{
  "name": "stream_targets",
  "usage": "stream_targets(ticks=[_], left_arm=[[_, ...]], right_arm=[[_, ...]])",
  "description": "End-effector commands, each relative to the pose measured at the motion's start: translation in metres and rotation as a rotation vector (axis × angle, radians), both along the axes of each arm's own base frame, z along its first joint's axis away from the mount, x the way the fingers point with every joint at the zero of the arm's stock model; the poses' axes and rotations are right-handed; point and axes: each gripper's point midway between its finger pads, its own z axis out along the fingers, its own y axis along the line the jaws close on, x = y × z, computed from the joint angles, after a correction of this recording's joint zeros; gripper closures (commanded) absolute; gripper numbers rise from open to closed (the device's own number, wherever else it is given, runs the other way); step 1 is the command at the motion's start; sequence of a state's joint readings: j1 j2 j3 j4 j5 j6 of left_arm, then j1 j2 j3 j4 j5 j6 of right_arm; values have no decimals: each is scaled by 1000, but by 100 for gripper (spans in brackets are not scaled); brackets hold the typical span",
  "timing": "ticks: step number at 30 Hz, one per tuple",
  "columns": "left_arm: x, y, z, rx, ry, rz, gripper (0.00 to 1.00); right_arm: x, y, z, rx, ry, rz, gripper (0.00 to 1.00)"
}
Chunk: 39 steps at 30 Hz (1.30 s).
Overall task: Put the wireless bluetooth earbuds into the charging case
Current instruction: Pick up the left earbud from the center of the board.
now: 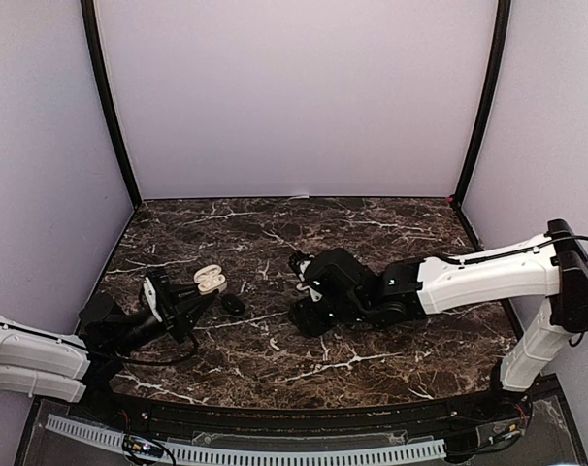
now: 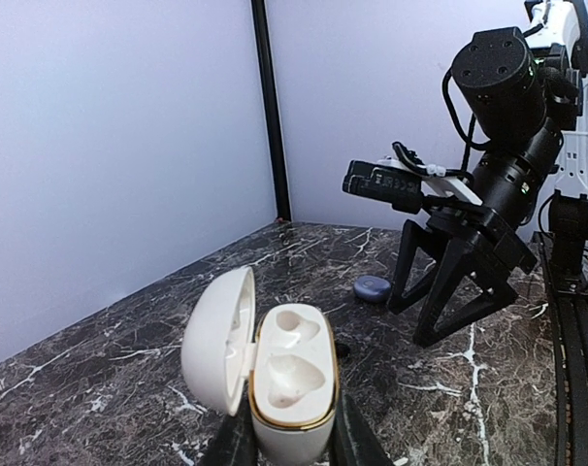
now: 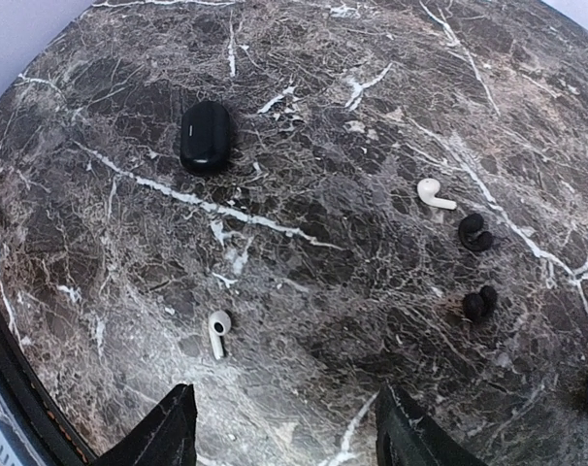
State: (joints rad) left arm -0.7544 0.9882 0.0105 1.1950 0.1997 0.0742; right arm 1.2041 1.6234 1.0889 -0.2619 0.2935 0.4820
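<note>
While clamped on the open white charging case (image 2: 292, 379), left gripper (image 2: 294, 442) poised above table (image 2: 100, 388); right gripper (image 3: 294, 432) spread, white earbud (image 3: 217, 332) lying just ahead of its fingertips; second white earbud (image 3: 433, 193) and two dark earbuds (image 3: 474, 233) farther off.

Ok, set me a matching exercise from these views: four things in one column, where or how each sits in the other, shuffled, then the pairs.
Things:
1. white case
2. black case
3. nearer white earbud
4. farther white earbud

Place or state:
A. lid shut, lying flat
B. lying just ahead of the right fingers
C. lid open, clamped between the left fingers
D. lying right beside a dark earbud

Pairs: 1-C, 2-A, 3-B, 4-D
</note>
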Motion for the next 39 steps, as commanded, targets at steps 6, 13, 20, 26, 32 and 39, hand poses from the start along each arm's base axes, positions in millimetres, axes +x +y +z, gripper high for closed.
stream_targets(ticks=[6,13,20,26,32,39], left_arm=[[0,12,-14,10,25,47,80],[1,12,-15,5,40,44,80],[0,11,-16,9,42,37,80],[0,10,-18,16,42,37,80],[0,8,-19,19,49,27,80],[0,6,-20,22,49,16,80]], right_arm=[[-3,40,-27,-88,102,47,46],[38,25,-33,-104,107,-12,46],[90,5,-48,-199,78,-18,49],[124,8,-57,-248,41,15,53],[144,15,-68,-280,26,51,58],[156,17,-81,-313,21,53,62]])
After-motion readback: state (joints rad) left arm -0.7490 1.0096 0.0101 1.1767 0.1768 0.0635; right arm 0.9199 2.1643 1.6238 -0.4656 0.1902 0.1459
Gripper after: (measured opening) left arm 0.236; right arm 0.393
